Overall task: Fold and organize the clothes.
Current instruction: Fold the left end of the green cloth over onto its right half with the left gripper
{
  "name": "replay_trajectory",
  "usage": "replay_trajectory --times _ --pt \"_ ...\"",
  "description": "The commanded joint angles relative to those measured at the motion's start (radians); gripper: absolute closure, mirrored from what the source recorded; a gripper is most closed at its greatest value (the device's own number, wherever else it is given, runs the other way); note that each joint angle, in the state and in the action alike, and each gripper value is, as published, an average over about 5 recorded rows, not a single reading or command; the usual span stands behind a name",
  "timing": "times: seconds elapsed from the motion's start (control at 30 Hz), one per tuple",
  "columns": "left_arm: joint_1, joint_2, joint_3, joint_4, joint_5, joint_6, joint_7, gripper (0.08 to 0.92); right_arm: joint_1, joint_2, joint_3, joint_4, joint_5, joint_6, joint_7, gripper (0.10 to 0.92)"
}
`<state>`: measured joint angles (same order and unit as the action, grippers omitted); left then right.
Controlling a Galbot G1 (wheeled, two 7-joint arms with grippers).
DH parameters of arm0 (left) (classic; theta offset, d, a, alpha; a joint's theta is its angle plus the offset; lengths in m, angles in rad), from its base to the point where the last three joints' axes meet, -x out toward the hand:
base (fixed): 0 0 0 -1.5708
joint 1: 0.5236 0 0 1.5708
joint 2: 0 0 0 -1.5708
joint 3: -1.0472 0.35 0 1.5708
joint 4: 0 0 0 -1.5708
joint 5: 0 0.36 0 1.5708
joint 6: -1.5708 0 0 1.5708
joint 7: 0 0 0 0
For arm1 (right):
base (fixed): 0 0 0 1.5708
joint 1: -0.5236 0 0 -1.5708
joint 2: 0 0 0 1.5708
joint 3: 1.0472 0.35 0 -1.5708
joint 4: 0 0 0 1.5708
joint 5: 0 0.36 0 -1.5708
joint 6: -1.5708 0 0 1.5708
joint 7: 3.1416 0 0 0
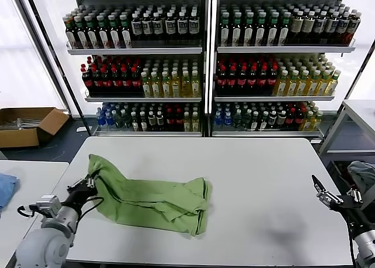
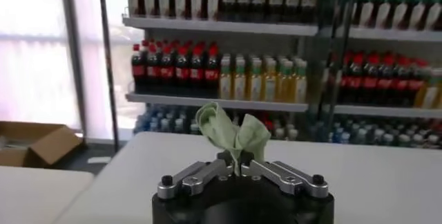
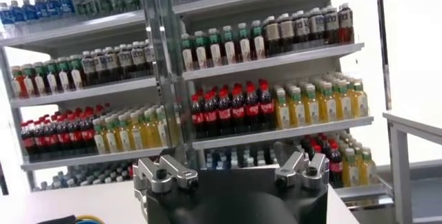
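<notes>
White surface [image 1: 258, 186] is seen carrying the clothes [image 1: 155, 200], soft, light green cotton, likely limp; corners suit gripping. At their left edge the left hand [image 1: 89, 183] is clenched on fabric; far right, the right hand [image 1: 323, 193] is released.

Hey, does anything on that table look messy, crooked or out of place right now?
Only the green shirt: it lies rumpled in uneven folds on the white table, not neatly folded. Its left corner is lifted, pinched in the shut left gripper. The right gripper hangs open off to the right, away from the shirt. Nothing looks spilled or damaged.
</notes>
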<state>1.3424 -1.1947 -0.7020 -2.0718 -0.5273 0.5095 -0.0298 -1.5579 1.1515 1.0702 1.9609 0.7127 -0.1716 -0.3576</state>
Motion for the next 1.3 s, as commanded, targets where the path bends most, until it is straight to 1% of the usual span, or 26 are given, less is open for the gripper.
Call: replay_trajectory --times 0.03,0.23,0.43,0.67,0.93,1.03,1.17,1.3 --pt "-0.009 -0.112 0.187 -0.104 -0.051 0.032 -0.073 0.892 -0.006 0.001 0.004 0.006 -0.001 0.001 0.000 0.203" --pt "-0.001 -0.162 0.272 -0.097 -0.051 0.024 -0.097 0.892 -0.008 0.005 -0.001 0.008 -0.002 0.001 0.000 0.203" --pt "-0.004 -0.241 0.365 -0.058 -0.046 0.015 -0.117 0.892 -0.013 0.001 -0.002 0.011 -0.004 -0.002 0.001 0.203" --pt "0.010 -0.330 0.456 -0.005 0.022 0.002 -0.136 0.892 -0.019 -0.002 -0.001 0.015 -0.005 -0.005 -0.001 0.203" --pt "0.039 -0.387 0.549 0.052 0.114 -0.002 -0.142 0.892 -0.019 0.003 -0.009 0.017 -0.008 -0.007 -0.002 0.203" --pt "0.029 -0.410 0.560 0.074 0.123 -0.001 -0.170 0.881 -0.023 0.003 -0.007 0.016 -0.006 -0.006 -0.007 0.203" --pt "0.008 -0.432 0.563 0.076 0.101 -0.016 -0.216 0.797 -0.025 0.002 -0.007 0.017 -0.005 -0.005 -0.010 0.203" --pt "0.017 -0.434 0.582 0.016 0.063 -0.011 -0.239 0.676 -0.021 0.006 -0.010 0.023 -0.005 -0.006 -0.010 0.203"
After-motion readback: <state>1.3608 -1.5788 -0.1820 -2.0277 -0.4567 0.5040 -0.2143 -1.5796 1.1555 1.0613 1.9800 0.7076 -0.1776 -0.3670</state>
